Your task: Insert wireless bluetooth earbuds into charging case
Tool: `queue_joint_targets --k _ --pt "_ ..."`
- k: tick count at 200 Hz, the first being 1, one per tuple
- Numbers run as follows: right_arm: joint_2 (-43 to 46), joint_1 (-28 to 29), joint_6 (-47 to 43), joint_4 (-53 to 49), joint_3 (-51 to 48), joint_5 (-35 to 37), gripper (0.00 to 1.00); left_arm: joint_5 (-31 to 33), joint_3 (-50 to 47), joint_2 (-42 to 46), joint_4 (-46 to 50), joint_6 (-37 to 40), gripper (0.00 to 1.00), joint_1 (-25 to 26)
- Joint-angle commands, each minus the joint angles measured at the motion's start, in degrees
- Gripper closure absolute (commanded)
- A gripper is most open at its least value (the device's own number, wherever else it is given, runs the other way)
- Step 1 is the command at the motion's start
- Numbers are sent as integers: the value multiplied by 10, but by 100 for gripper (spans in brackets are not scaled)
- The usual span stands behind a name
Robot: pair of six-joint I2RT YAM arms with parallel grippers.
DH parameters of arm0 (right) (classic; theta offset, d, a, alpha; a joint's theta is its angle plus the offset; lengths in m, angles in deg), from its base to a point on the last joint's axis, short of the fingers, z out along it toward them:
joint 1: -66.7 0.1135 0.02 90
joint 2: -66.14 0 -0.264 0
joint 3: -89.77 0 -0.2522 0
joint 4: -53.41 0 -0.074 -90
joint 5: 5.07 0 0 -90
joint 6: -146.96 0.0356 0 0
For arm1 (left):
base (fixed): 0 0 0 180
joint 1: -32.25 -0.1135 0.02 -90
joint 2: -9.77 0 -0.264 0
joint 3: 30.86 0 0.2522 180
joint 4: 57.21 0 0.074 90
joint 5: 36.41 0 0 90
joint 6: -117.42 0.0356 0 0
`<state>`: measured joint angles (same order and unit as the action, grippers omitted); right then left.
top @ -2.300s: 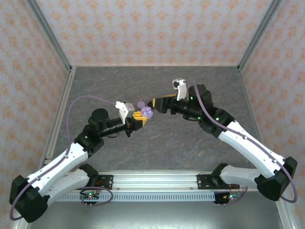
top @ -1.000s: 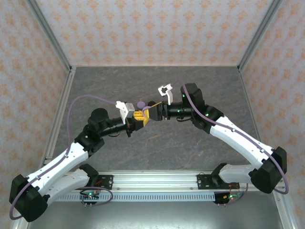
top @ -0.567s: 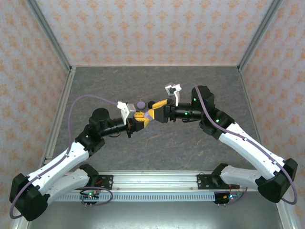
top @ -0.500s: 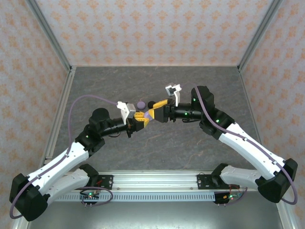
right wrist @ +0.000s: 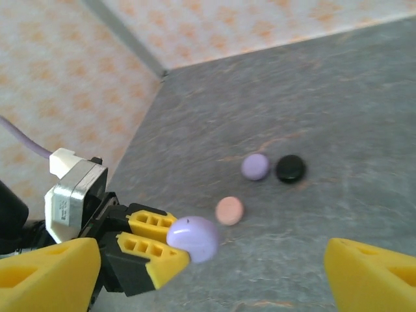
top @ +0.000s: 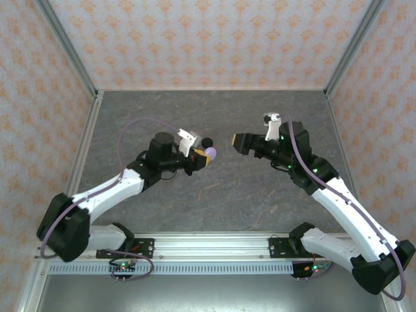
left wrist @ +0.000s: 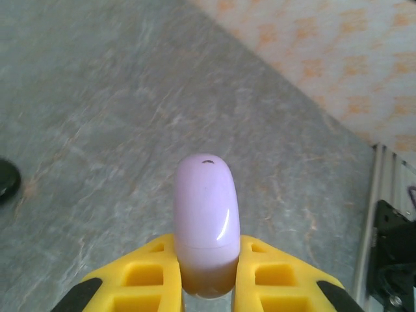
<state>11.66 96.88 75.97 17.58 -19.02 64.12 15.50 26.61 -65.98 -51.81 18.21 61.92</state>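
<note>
Lavender and glossy, the closed pill-shaped charging case (left wrist: 207, 214) is clamped between the left arm's yellow fingers (left wrist: 153, 273). Its rounded end pokes out past their tips, over the grey stone-patterned counter (top: 227, 208). On the counter near it lie three small round discs: a pink disc (right wrist: 229, 210), a lavender disc (right wrist: 255, 166) and a black disc (right wrist: 290, 168), the last two side by side. The right arm's yellow fingers (right wrist: 45, 270) are spread wide, gripping nothing, apart from the case.
</note>
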Motion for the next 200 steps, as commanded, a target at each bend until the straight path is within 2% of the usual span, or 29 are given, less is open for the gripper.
queue_joint_targets --k 1,17,38,89,138,178,200 --pt "18 -21 25 -18 -31 38 8 56 46 -64 63 -30 100 -11" --pt "26 -29 25 -24 -45 43 8 82 83 -125 109 -35 100 -14" --pt "32 -36 18 -35 -51 49 8 59 106 -186 110 -54 100 -17" --pt "36 -39 1 -46 -57 64 6 69 131 -244 116 -78 100 -17" --pt "40 -40 -6 -53 -57 75 5 68 149 -276 125 -88 81 -19" --pt "36 -41 -12 -55 -54 80 4 71 157 -291 138 -84 75 -22" --pt "32 -41 -18 -61 -47 82 4 81 167 -293 162 -68 63 -24"
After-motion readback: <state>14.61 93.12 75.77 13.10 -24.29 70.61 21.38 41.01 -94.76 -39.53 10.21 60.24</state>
